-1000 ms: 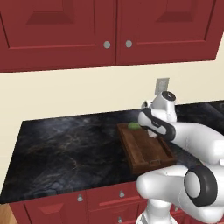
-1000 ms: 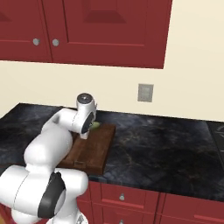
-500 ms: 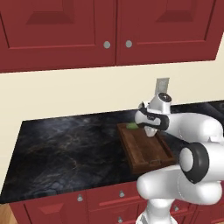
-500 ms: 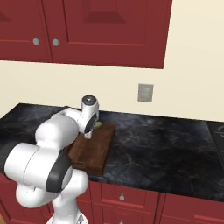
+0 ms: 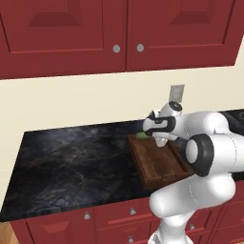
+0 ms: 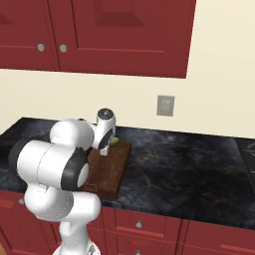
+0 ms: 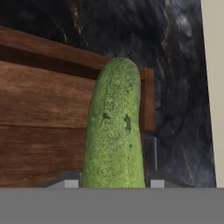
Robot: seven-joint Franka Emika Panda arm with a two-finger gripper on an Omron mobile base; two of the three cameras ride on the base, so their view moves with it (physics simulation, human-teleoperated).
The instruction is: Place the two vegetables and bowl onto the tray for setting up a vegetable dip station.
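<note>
green bumpy cucumber (image 7: 114, 131) gripped between the end effector (image 7: 111, 183) fingertips, above the dark brown slatted wooden tray's (image 7: 39, 113) far rim on the black marbled counter (image 5: 71, 157).

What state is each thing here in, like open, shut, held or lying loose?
Cucumber: held between the gripper's fingertips, over the tray's far corner.
Gripper: shut on the cucumber.
Tray: flat on the dark counter; nothing seen lying in it yet.
Upper cabinet doors: shut.
Drawers: shut.
</note>
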